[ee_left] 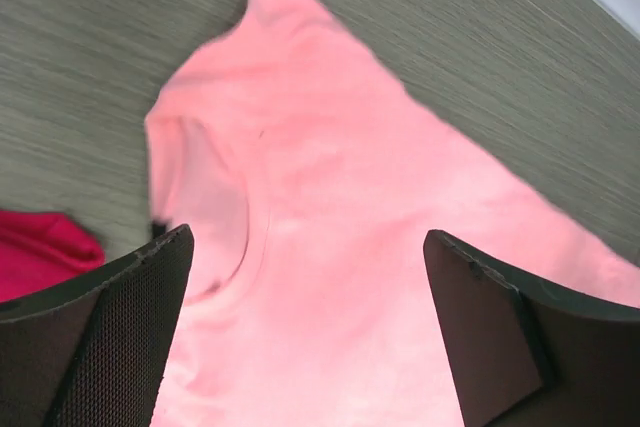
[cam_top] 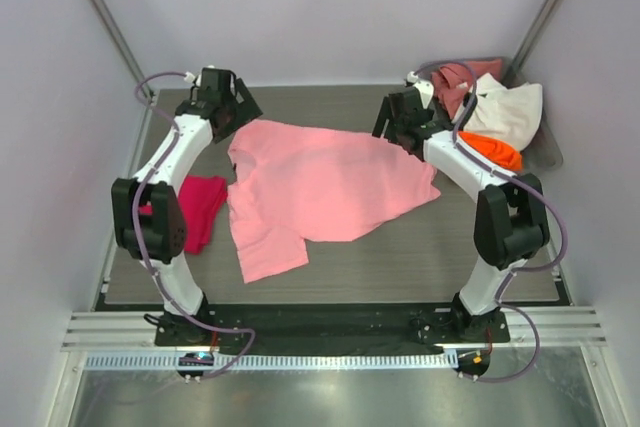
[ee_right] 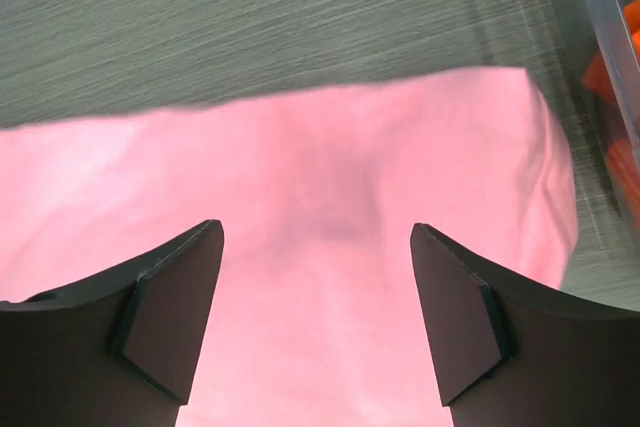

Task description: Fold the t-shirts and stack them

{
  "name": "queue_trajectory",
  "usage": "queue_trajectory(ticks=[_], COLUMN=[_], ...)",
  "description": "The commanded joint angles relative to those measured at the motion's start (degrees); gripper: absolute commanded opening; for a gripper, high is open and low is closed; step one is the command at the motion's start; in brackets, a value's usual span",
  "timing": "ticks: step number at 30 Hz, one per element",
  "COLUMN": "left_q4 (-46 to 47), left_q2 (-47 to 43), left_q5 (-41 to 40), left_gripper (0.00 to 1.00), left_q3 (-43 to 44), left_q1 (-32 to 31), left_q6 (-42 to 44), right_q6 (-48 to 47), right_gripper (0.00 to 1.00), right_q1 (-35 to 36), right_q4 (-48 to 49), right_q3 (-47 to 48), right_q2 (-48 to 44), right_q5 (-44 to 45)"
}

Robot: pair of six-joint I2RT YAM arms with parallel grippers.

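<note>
A light pink t-shirt point(cam_top: 320, 187) lies spread on the table, one sleeve toward the front left. My left gripper point(cam_top: 236, 112) is open and empty above its far left part, near the collar point(ee_left: 245, 237). My right gripper point(cam_top: 398, 127) is open and empty above its far right edge point(ee_right: 330, 237). A magenta-red t-shirt point(cam_top: 200, 209) lies folded at the left, and shows in the left wrist view point(ee_left: 40, 252). Orange point(cam_top: 492, 151), white point(cam_top: 510, 112) and dusty rose point(cam_top: 462, 82) shirts are piled at the far right.
The pile sits in a clear bin point(cam_top: 545, 142) at the table's far right corner; its wall shows in the right wrist view point(ee_right: 600, 77). Grey walls close in the back and sides. A metal rail point(cam_top: 330, 332) runs along the near edge.
</note>
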Motion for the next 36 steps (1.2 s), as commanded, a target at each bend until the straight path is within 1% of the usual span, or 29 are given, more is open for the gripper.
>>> queue_trajectory(ticks=[1,2,3,5,6,8,9,10,12,13,14,16,20,22,23,24,25,26,28,30,32,36], left_q4=[0.95,1.14,0.45,-1.05,-1.66,-2.72,-2.81,-3.77,-4.74,-5.36,-5.88,-6.76,-7.65,-6.34,-5.46,-5.1,-5.01,-5.01,-5.01,-5.01,-5.19,-4.4], left_q2=[-8.49,-10.43,-14.36,-17.64,-21.13,-24.49,-26.25,-29.75,-33.54,-37.91,-39.87,-45.57,-51.82,-53.77,-55.69,-56.58,-57.2,-58.42,-59.22,-59.4,-59.05,-57.82], left_q5=[-2.26,-3.13,-3.58,-2.62,-0.09,2.73,3.7,5.37,5.99,6.26,7.91,8.28,10.82,12.14,13.45,13.73,13.82,13.91,12.77,9.88,8.46,6.97], left_gripper=[1.0,1.0,0.99,1.0,1.0,1.0,0.99,0.97,0.95,0.94,0.93,0.92,0.93,0.93,0.93,0.92,0.87,0.85,0.78,0.73,0.73,0.71], left_q3=[0.01,-4.53,-6.32,-10.01,-14.03,-18.27,-22.9,-24.95,-29.52,-33.8,-35.76,-40.84,-47.54,-50.35,-53.59,-54.75,-55.98,-57.39,-58.45,-59.76,-60.82,-63.9], left_q1=[0.22,0.22,0.22,0.31,0.14,0.05,0.05,-0.21,-0.74,-1.18,-1.53,-2.84,-4.87,-5.05,-5.4,-5.66,-6.01,-8.02,-10.92,-14.78,-16.21,-17.97], left_q6=[0.55,-0.15,-0.5,-1.38,-1.91,-2.26,-1.92,-1.83,-1.48,-1.47,-1.47,-2.61,-5.07,-6.3,-6.74,-7.27,-7.8,-9.11,-11.04,-13.06,-14.47,-17.55], right_q6=[1.08,1.17,1.17,1.52,1.69,1.78,1.78,1.87,2.22,2.57,2.75,3.36,4.94,5.03,5.38,5.65,5.91,6.61,7.32,8.28,8.64,9.07], right_gripper=[0.81,0.8,0.78,0.76,0.73,0.73,0.72,0.71,0.69,0.68,0.68,0.68,0.68,0.68,0.68,0.67,0.66,0.64,0.62,0.59,0.56,0.53], right_q1=[-0.1,-0.19,-0.1,-0.1,-0.1,-0.19,-0.1,-0.1,-0.19,-0.19,-0.19,-0.19,-0.1,-0.19,-0.19,-0.19,-0.19,-0.19,-0.19,-0.19,-0.19,-0.19], right_q4=[3.45,3.37,3.37,3.28,3.02,2.23,1.18,0.65,-0.75,-0.94,-1.11,-1.29,-0.86,0.64,1.08,1.08,1.08,0.73,0.55,0.47,0.73,1.08], right_q3=[0.44,-2.36,-4.04,-9.21,-10.81,-15.28,-16.61,-17.93,-21.88,-23.29,-26.0,-28.3,-34.27,-36.65,-38.58,-39.2,-39.73,-40.43,-40.97,-41.41,-41.5,-41.41], right_q2=[-6.92,-7.89,-9.11,-12.98,-14.21,-17.63,-18.61,-19.84,-23.18,-24.41,-26.94,-29.15,-33.73,-35.93,-36.28,-36.55,-36.46,-36.2,-35.5,-35.06,-34.79,-35.4], right_q5=[0.22,0.57,1.19,1.63,2.07,2.42,2.68,3.38,4.09,4.53,4.62,4.88,5.14,5.15,5.84,6.28,6.55,7.25,7.08,7.95,8.05,7.96])
